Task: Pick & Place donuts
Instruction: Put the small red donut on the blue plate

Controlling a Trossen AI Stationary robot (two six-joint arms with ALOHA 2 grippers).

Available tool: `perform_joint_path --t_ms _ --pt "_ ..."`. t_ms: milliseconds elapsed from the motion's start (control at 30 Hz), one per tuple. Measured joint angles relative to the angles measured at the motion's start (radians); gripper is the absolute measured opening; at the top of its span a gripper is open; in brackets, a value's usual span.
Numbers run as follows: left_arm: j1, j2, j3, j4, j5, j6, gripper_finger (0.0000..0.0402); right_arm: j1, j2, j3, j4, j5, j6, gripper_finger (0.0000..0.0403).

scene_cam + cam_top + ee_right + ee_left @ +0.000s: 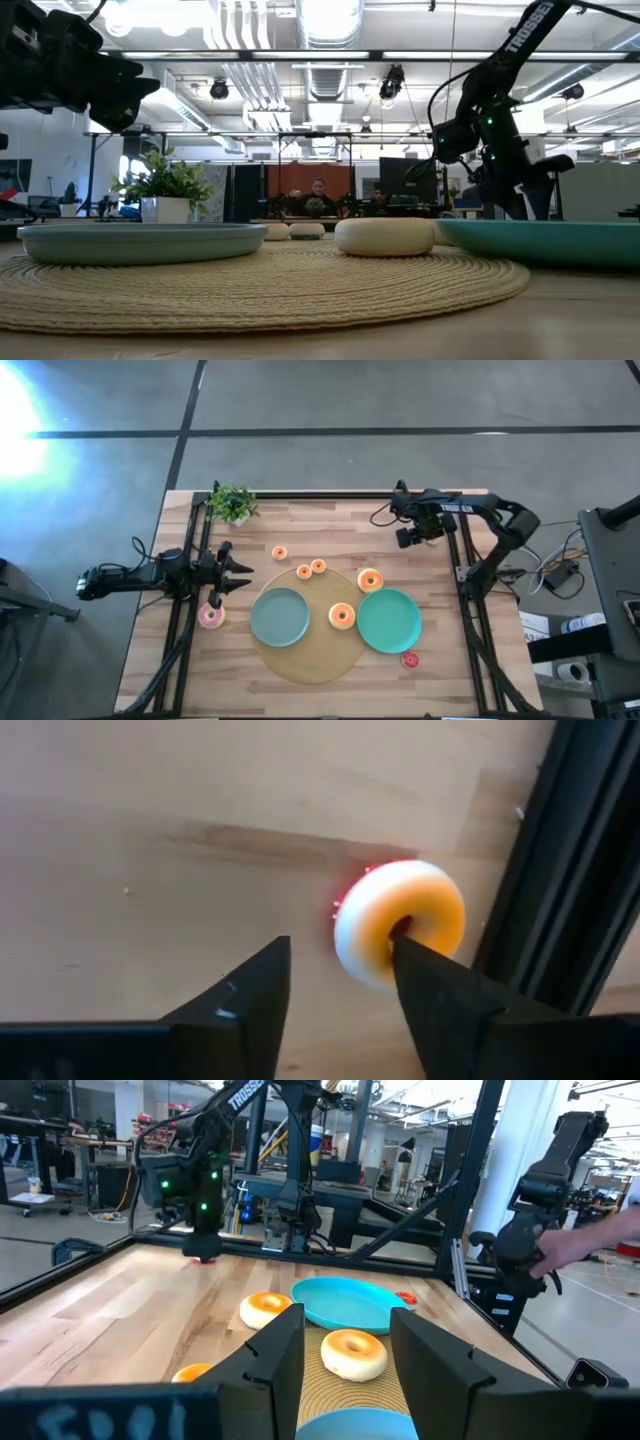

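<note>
R hand (335, 995) open, over orange donut (400, 923) at table's (330, 525) far R rail | L hand (240, 573) open, waits L side | donut prob light, stiff, slick; pinch across ring

Left hand (243, 573) fingers spread, arm low at left edge, right hand (338, 995) parted, pointing down

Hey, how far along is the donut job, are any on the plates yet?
Done: nothing yet. The grey-blue plate and the green plate hold no donut. In hand: the right gripper hangs open over an orange donut by the table's rail, not gripping it. The left gripper waits open near the pink donut. Left: every donut, including the large orange donut on the mat and the red donut.
</note>
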Motion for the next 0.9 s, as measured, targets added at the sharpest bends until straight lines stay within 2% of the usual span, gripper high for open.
perform_joint_path --t_ms 300,433,600,800,900 --pt "0.0 0.0 0.0 0.0 0.0 0.0 0.0124 0.0 0.036 -0.002 0.001 0.036 -0.04 0.0067" --pt "0.0 0.0 0.0 0.0 0.0 0.0 0.0124 0.0 0.025 -0.003 0.006 0.015 -0.043 0.0031" --pt "0.0 0.0 0.0 0.0 0.0 0.0 0.0124 0.017 -0.1 -0.004 0.07 -0.11 -0.014 0.0011" --pt "0.0 0.0 0.0 0.0 0.0 0.0 0.0124 0.05 -0.361 -0.034 0.309 -0.421 0.202 0.0009" --pt "0.0 0.0 0.0 0.0 0.0 0.0 0.0124 0.096 -0.499 -0.087 0.406 -0.527 0.329 0.0009"
